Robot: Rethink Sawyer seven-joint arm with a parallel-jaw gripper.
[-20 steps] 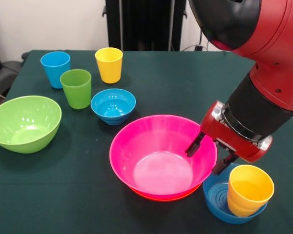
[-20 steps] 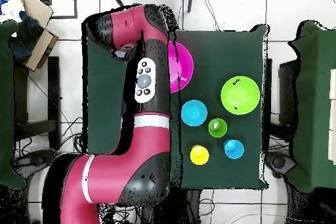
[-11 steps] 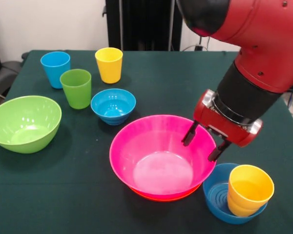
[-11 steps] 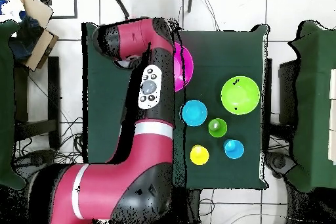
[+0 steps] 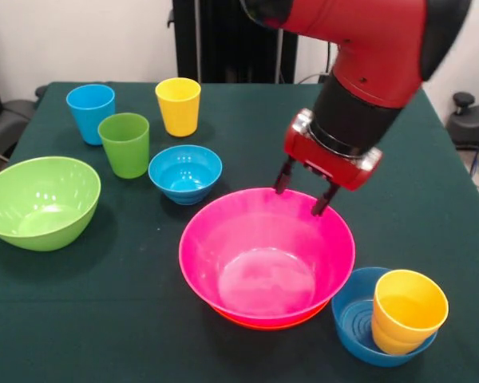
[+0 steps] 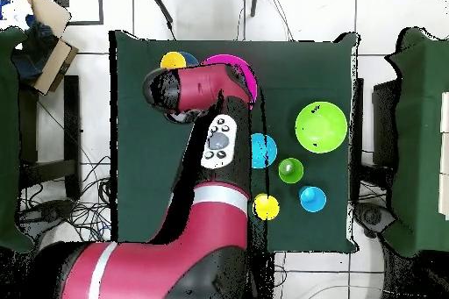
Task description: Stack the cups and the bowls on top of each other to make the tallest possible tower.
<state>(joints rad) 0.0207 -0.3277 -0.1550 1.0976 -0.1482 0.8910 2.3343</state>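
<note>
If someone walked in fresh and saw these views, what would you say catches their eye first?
The big red arm reaching down, its open end effector hovering just over the far rim of the large pink bowl, which sits on an orange one near the table's front. Next, the yellow-orange cup standing in a blue bowl at the front right corner, then the lime green bowl at the left.

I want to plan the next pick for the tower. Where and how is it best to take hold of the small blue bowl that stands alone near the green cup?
Probably by its rim, from straight above. The small blue bowl stands upright and open, so one finger of the end effector can go inside and one outside the thin wall. The side away from the green cup looks freer.
</note>
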